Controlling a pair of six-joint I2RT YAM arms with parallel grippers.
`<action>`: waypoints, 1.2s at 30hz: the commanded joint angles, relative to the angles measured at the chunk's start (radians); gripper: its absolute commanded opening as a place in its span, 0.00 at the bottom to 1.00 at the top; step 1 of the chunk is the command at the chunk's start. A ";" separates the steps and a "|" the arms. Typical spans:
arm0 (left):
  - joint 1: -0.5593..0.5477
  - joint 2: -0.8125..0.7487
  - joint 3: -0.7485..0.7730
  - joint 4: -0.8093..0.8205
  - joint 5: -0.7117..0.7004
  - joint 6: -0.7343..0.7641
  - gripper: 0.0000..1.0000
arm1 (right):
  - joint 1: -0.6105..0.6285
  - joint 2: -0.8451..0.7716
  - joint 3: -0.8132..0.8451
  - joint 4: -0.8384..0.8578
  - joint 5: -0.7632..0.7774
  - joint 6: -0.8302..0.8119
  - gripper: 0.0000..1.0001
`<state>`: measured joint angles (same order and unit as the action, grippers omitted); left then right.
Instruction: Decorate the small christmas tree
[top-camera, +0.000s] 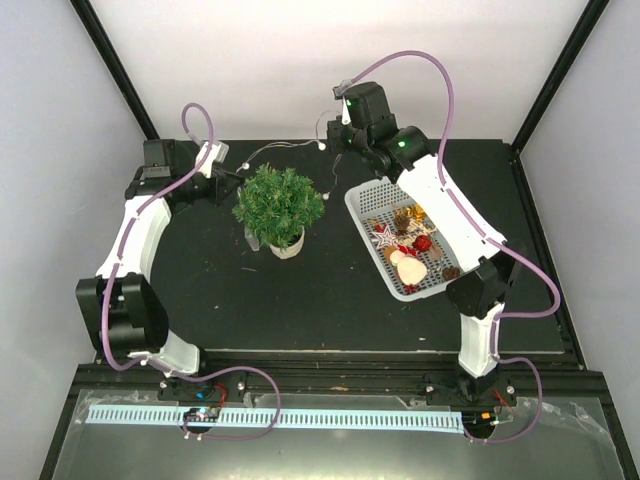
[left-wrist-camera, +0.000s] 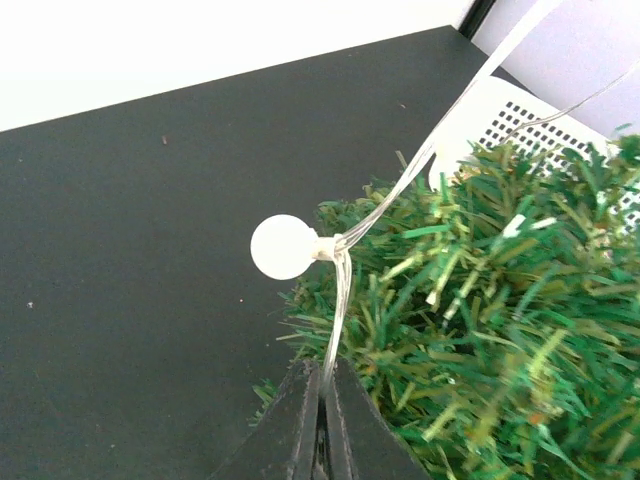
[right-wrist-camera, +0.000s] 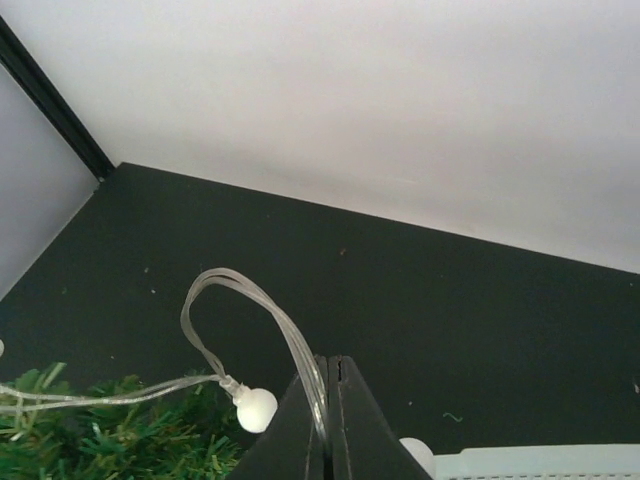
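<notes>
Left tool: fingers pressed together, the clear wire of a light string pinched between them, one round white bulb sitting just beyond the fingertips. Right tool: likewise closed on the same string, a loop of wire arched beside its tips. Small christmas tree: stood upright in its white pot near the middle of the black tabletop, the left tool just beside its crown, the right tool behind it toward the back wall. White basket: placed right of the tree, ornaments gathered in its near half, none seen on the branches. Hazards, as judged: the string is spanned between both tools, so uneven travel could draw it taut, and the light tree could be tipped or dragged; thin wire could be lost from so narrow a pinch; a bulb could be snagged on the needle sprigs or the basket rim, and the drape left lopsided. Views compared: both grips are confirmed only by the wrist cameras, where wire is seen entering the closed fingers; by the overhead camera the string is rendered as a faint thread. The pot, the ornaments and the tree's place on the tabletop are given by the overhead view alone; how far the string trails beyond the tools cannot be told
</notes>
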<state>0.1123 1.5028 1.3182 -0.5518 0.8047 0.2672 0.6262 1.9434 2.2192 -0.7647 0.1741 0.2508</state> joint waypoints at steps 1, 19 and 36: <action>0.007 0.060 0.076 -0.010 0.047 -0.016 0.04 | -0.011 0.006 -0.011 -0.008 -0.003 0.011 0.01; 0.007 0.152 0.145 -0.071 0.071 0.011 0.43 | -0.031 -0.024 -0.156 0.001 -0.041 0.040 0.01; 0.018 0.059 0.122 -0.022 -0.042 0.009 0.84 | -0.026 -0.283 -0.419 0.067 -0.110 0.065 0.01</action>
<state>0.1215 1.6009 1.4235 -0.5961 0.7910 0.2741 0.5995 1.6962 1.8088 -0.7242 0.0975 0.3058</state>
